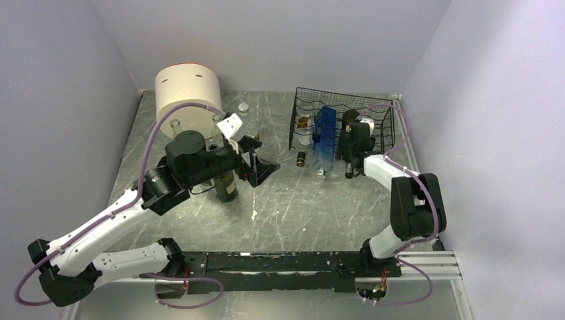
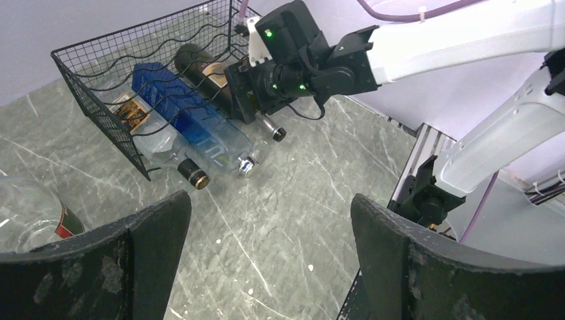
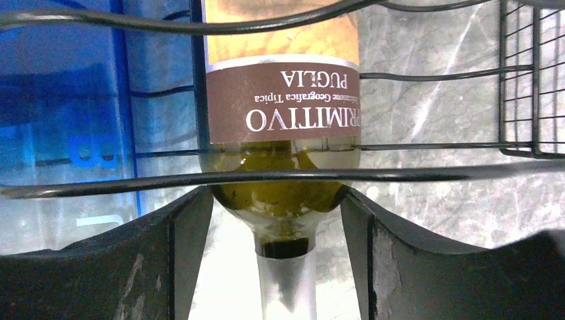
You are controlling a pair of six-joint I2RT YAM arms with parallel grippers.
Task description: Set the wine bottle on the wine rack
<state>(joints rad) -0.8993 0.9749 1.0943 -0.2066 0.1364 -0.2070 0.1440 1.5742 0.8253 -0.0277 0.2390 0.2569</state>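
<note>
The black wire wine rack (image 1: 373, 120) stands at the back right. A dark green wine bottle (image 3: 283, 100) with a brown and cream label lies in it on its side, neck pointing toward me. My right gripper (image 3: 276, 200) is open, its fingers on either side of the silver-foiled neck with a gap on each side. From the left wrist view, that bottle (image 2: 200, 63) sits beside the right gripper (image 2: 256, 100) at the rack (image 2: 100, 80). My left gripper (image 2: 268, 200) is open and empty above the table, left of centre (image 1: 256, 167).
A blue bottle (image 1: 325, 133) and a clear bottle (image 2: 156, 143) with a black and gold cap also lie in the rack, necks sticking out. A green bottle (image 1: 226, 187) stands upright under my left arm. A cream cylindrical container (image 1: 188, 93) stands at the back left.
</note>
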